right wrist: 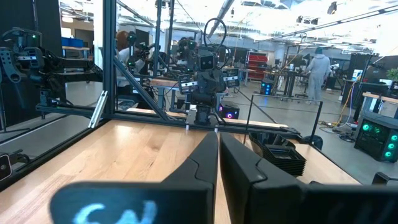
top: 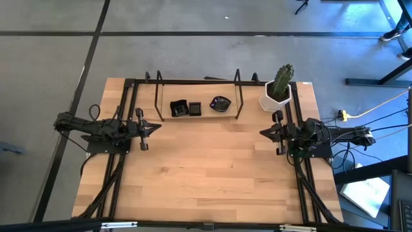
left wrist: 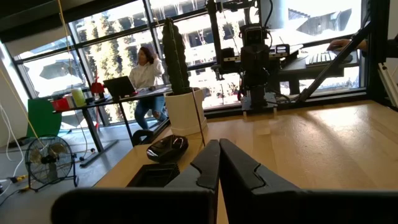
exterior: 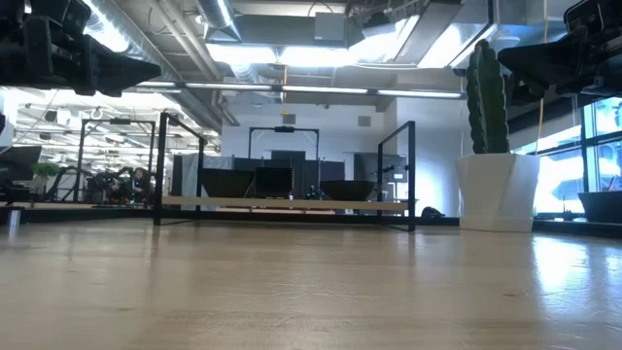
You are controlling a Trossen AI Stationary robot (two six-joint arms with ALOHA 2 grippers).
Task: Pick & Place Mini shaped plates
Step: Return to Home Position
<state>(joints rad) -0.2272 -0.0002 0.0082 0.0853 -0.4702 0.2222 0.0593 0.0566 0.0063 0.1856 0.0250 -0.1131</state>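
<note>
Three stacks of glossy black mini plates stand on a low wooden shelf at the table's far side: raised-rim squares (top: 178, 108), smaller flat squares (top: 195, 109) and rounded wavy-edged ones (top: 220, 103). The low view shows them side by side (exterior: 275, 182). My left gripper (top: 158, 128) hovers shut over the table's left side, pointing right, close to the shelf. My right gripper (top: 262, 133) hovers shut over the right side, pointing left. In the left wrist view the wavy stack (left wrist: 167, 147) and a square stack (left wrist: 153, 175) lie ahead of the shut fingers (left wrist: 219, 165).
A white pot with a green cactus (top: 278, 90) stands at the far right corner, beside the shelf. A black metal frame (top: 156, 90) rises around the shelf. Bare wooden tabletop (top: 206, 167) lies between the arms and toward the near edge. People sit and stand in the room beyond.
</note>
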